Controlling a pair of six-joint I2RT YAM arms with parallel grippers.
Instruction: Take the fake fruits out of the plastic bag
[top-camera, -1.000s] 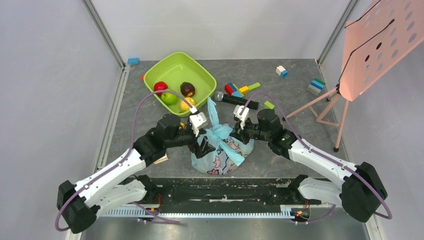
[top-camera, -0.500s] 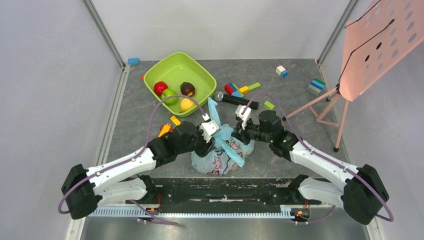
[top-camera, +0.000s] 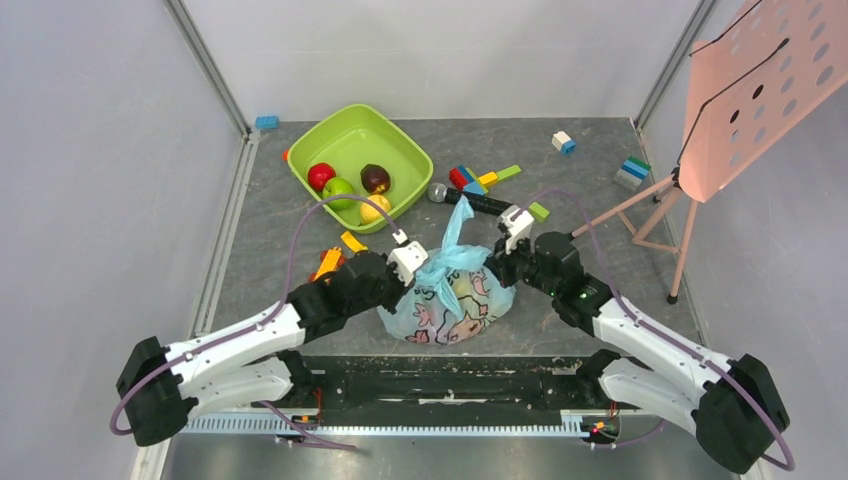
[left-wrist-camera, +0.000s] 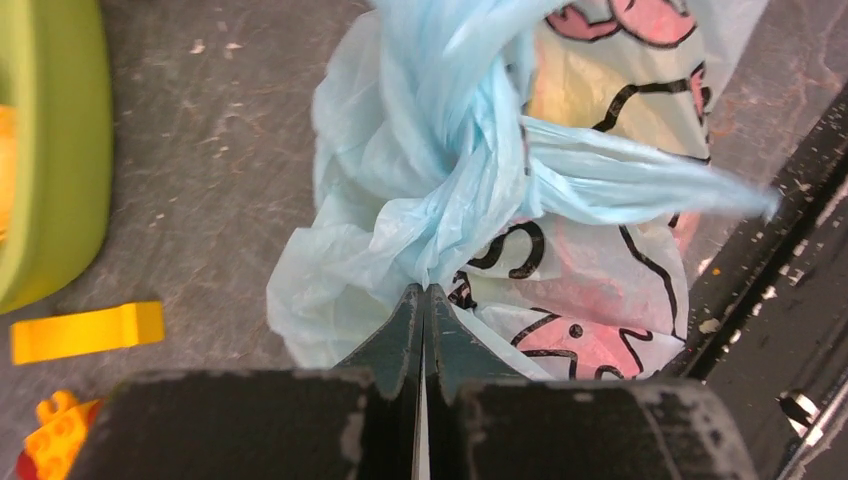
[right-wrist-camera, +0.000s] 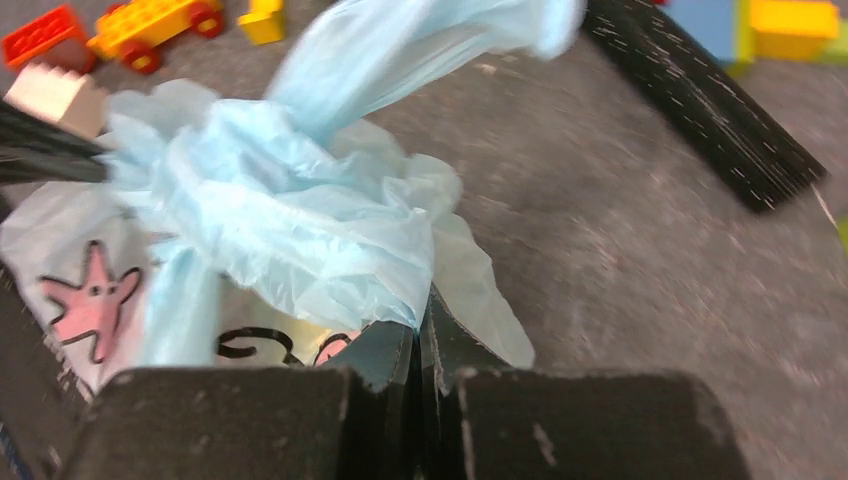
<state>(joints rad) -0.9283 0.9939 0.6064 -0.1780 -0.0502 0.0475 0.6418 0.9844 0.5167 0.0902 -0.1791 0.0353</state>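
Currently left gripper (left-wrist-camera: 424, 292) and right gripper (right-wrist-camera: 419, 305) each pinch the plastic bag (top-camera: 450, 305), lettering unreadable.

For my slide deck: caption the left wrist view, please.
Left gripper shut on the knotted plastic bag, green bowl at left.

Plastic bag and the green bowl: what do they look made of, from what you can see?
Plastic bag: thin, soft plastic film, light blue and translucent. It crinkles, twists into a knot, and a yellowish tint shows through the printed side. Green bowl: probably rigid moulded plastic, with smooth walls, a slight sheen and rounded corners. The look alone doesn't settle more.
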